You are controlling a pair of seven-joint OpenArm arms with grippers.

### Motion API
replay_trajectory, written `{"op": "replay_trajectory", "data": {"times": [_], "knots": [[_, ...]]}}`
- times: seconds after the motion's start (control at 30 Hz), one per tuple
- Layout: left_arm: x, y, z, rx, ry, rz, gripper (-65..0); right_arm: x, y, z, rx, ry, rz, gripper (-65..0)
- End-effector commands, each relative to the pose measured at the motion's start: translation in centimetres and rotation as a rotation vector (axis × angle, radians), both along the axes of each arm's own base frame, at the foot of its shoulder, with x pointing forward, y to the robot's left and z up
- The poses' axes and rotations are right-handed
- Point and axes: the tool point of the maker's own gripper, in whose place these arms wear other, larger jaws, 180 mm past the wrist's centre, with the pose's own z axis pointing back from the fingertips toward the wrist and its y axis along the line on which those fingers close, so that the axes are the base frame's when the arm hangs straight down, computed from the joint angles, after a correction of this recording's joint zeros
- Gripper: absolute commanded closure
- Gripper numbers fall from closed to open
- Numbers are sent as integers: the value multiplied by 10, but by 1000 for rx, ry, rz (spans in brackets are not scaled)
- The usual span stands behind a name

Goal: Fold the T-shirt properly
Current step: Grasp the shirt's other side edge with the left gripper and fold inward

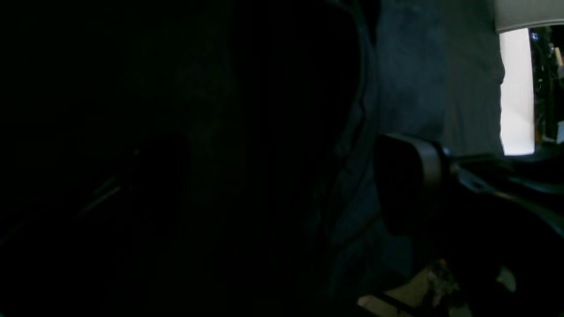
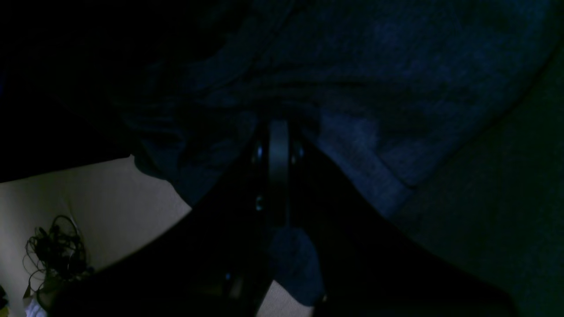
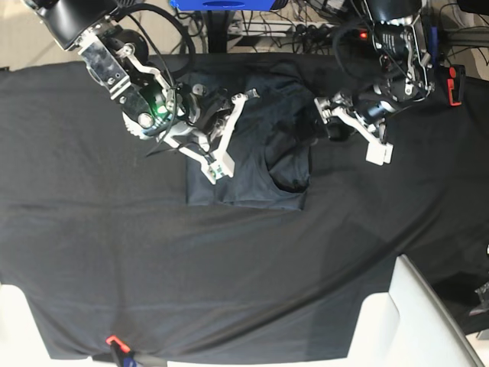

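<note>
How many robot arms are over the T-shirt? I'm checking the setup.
2. The right arm reaches over the T-shirt's left part in the base view; the left arm sits at its right edge.

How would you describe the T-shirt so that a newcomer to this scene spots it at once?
Start with the black table cloth that covers the whole table. At its far middle, between the two arms, lies the T-shirt, folded to a rough rectangle. Its softer, bluer knit, raised edges and curved neckline mark it off from the smooth cloth.

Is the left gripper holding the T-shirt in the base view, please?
No, the left gripper stands open beside the T-shirt, gripping nothing.
</note>
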Motion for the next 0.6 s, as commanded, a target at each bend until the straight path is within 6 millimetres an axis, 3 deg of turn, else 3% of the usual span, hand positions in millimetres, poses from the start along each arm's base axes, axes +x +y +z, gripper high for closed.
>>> {"op": "replay_trajectory", "data": {"times": [0.0,0.37,0.57], "knots": [[7,2,4,-7,-24,4,-637,10,5,11,30,-37,-4,0],[24,-16,-1,-76,-14,20,-634,11,4,11,30,-39,-7,0],[28,-41,-3,-98,-47,-18,-548,13,4,12,30,-44,-7,0]]}}
